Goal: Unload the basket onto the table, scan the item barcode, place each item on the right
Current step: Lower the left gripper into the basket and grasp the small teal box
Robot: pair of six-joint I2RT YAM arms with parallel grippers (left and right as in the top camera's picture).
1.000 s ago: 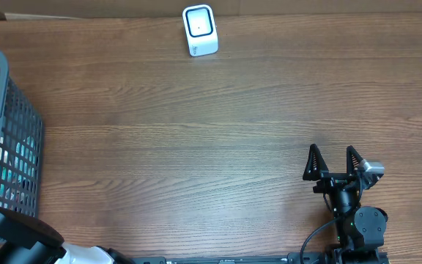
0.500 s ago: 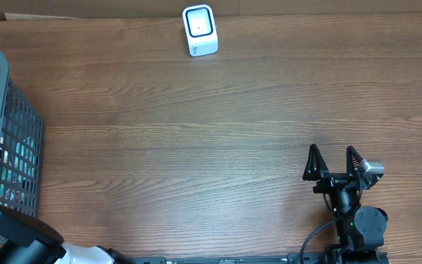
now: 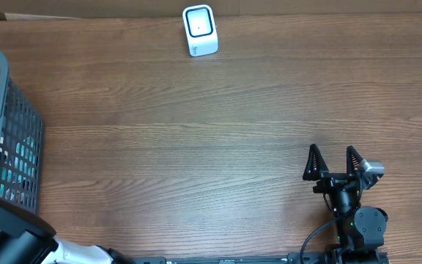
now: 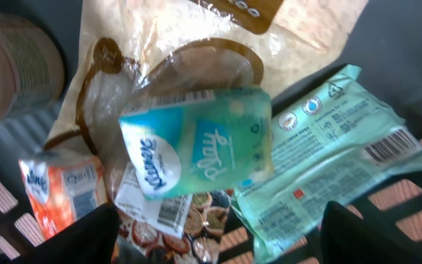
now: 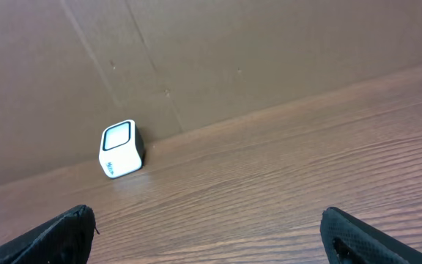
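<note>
**Left gripper over the basket goods, right gripper idle above the table**

In the overhead view, a grey basket (image 3: pixel 22 125) stands at the left edge of the frame on the wooden table (image 3: pixel 196 147). The left arm (image 3: pixel 13 231) comes in at the lower left corner, beside the basket; its gripper cannot be made out in this view. At the top centre, near the far edge of the table, stands the white scanner (image 3: pixel 199 30), well apart from the basket. In the lower right the right gripper (image 3: pixel 333 163) hovers with its jaws spread wide and nothing between them.

The left wrist view looks down into the basket. In the upper left lies a can (image 4: pixel 13 66). In the lower left is an orange packet (image 4: pixel 57 191). A brown and white bag (image 4: pixel 196 37) fills the upper centre. On it, in the middle of the frame, lies a tissue pack (image 4: pixel 196 143), tilted. A long green packet (image 4: pixel 328 154) with a barcode near its right end lies to the right, touching the tissue pack. The left gripper (image 4: pixel 218 214) is released: its two fingers (image 4: pixel 86 235) show in the lower corners, wide apart, holding nothing, and the tissue pack lies between them.

In the right wrist view the scanner (image 5: pixel 121 148) stands left of centre, against a brown wall.
</note>
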